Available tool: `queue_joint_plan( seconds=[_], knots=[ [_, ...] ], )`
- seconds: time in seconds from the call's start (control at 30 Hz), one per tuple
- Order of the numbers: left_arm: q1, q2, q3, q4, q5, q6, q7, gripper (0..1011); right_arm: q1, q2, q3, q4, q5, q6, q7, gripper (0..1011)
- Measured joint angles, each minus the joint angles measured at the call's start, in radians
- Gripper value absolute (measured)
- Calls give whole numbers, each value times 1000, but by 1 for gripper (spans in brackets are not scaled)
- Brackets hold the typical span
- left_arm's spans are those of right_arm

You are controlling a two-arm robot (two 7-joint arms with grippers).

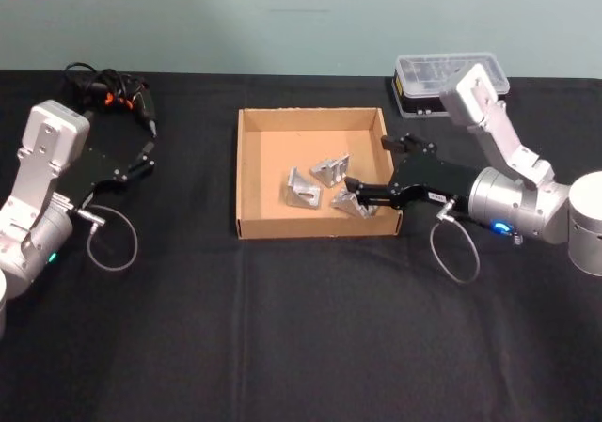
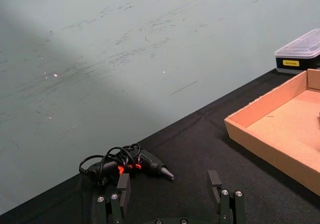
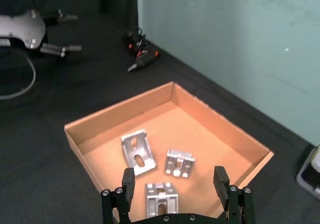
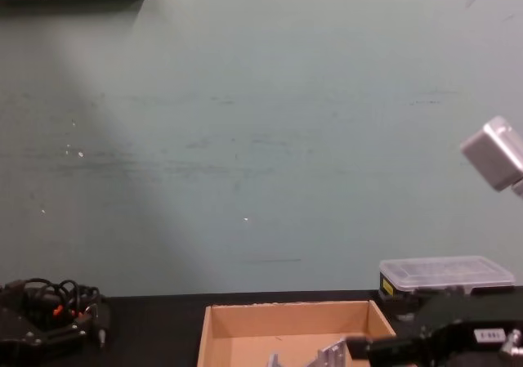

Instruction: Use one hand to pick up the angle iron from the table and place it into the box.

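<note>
I count three angle irons inside the box (image 1: pixel 249 173), all lying on its cardboard floor. The nearest angle iron (image 3: pixel 161 198) sits by the box's right front corner, between the spread fingers of my right gripper (image 3: pixel 175 184). From the right wrist view the jaws stand wide, one finger on either side of that piece with a gap to each, so I read it as released rather than gripped. In the head view the same piece (image 1: pixel 355 205) lies just off the fingertips of the right gripper (image 1: pixel 350 193), which reaches in over the box's right wall.

The second angle iron (image 1: pixel 329 170) lies near the middle of the box, and the third angle iron (image 1: pixel 301 191) rests just to its left and a little closer to me; the two are near each other but apart.

The box stands on the black desk (image 1: pixel 301 328), about centred in front of me. Behind its right rear corner is a small black case with a clear lid (image 1: pixel 450 82).

My left gripper (image 2: pixel 170 194) hangs out at the left side of the desk, well apart from the box, jaws wide and empty. Just beyond it lies a black hot glue gun with a tangled cord (image 2: pixel 107 161).
</note>
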Motion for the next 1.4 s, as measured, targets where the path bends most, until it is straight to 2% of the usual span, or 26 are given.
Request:
queue_joint_plan(
  seconds=[0.2,0.4,0.6,0.83,1.0,1.23,1.4],
  knots=[
    [0,0,0,0,0,0,0,1000,-28,4,40,-49,26,-16,-33,1004],
    [0,0,0,0,0,0,0,1000,-65,5,99,-94,38,-35,-108,1004],
    [0,0,0,0,0,0,0,1000,-103,0,155,-106,18,-46,-196,1004],
    [0,0,0,0,0,0,0,1000,-137,-26,214,-85,-9,-36,-292,1004],
    [0,0,0,0,0,0,0,1000,-144,-44,225,-66,-31,-25,-324,1004],
    [0,0,0,0,0,0,0,1000,-142,-73,217,-30,-75,-3,-354,1004],
    [0,0,0,0,0,0,0,1000,-142,-71,217,-32,-73,-4,-353,1004]
  ],
)
